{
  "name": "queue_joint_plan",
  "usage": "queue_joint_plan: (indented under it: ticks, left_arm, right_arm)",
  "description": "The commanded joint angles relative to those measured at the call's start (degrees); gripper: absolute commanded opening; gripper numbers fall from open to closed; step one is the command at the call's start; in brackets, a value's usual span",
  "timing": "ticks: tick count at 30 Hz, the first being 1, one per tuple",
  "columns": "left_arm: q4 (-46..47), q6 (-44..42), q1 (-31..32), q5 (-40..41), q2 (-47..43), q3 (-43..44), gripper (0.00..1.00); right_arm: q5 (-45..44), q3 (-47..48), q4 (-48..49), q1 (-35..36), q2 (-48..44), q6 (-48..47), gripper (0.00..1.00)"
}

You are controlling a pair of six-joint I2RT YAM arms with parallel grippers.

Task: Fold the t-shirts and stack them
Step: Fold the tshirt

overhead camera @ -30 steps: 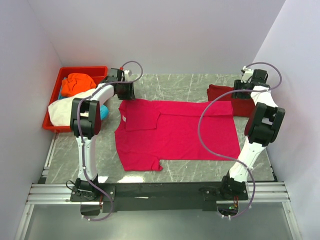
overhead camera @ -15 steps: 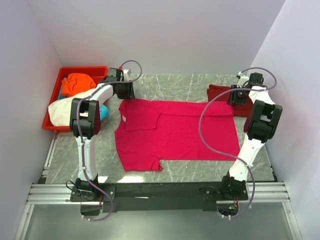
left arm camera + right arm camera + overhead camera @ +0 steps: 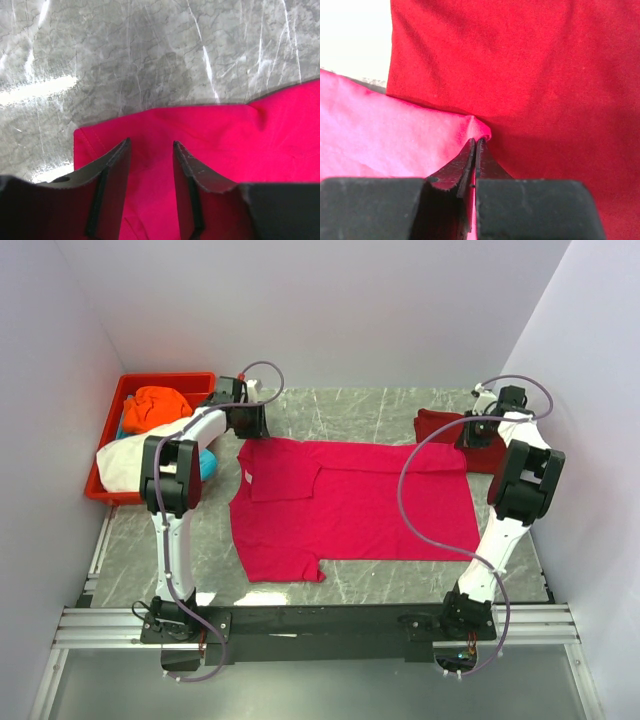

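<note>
Grasping comes first, we judge: our right gripper (image 3: 475, 141) pinches the corner of the flat pink-red t-shirt (image 3: 350, 505) farthest from the red tray (image 3: 165, 377), our left gripper (image 3: 151, 145) straddles the tray-side corner half-open, so we should close it next.

Both arms reach forward from their bases at the near edge, elbows raised. The left arm (image 3: 172, 475) extends toward the far left, and its left gripper (image 3: 150, 145) points down with fingers parted and a clear gap between them. The right arm (image 3: 522, 482) stretches to the far right, where its right gripper (image 3: 475, 141) is pinched tight on a corner of the pink-red t-shirt (image 3: 380, 135).
</note>
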State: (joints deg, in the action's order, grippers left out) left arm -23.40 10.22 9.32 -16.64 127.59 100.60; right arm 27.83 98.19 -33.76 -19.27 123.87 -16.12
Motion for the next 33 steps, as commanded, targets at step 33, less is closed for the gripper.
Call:
queue_joint_plan:
  ticks: [33]
  left_arm:
    - [1.6, 8.32, -5.98, 4.78, 5.74, 2.76, 0.29]
  right_arm:
    - [-11.48, 0.77, 17.76, 6.96, -12.17, 3.11, 0.0]
